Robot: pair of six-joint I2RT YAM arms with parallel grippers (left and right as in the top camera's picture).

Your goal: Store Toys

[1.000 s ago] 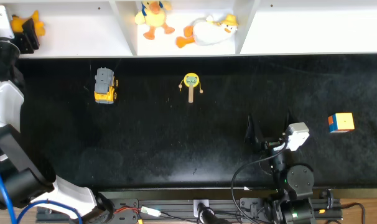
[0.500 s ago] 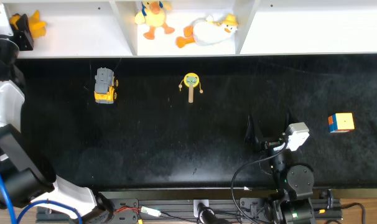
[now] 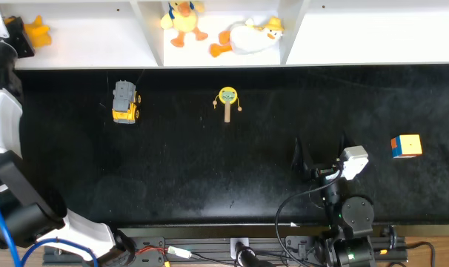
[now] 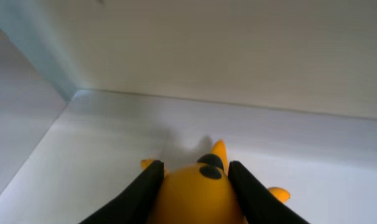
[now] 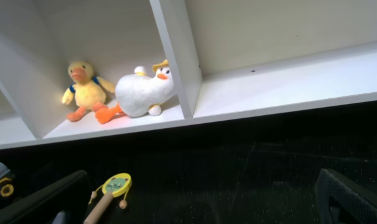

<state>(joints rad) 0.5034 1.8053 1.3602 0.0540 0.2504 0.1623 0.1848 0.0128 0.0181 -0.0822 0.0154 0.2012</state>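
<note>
Left gripper (image 4: 195, 190) pinching yellow toy (image 4: 207, 169) inside corner shelf cubby (image 4: 101, 134), ready to store it | right gripper (image 3: 319, 154) spread wide, parked

A black-topped table (image 3: 210, 170) carries the workspace. Along its far edge stands a white shelf unit (image 3: 373, 41), split by upright white dividers (image 3: 293, 33) into open compartments with plain white back walls (image 5: 288, 31), evenly lit.
</note>
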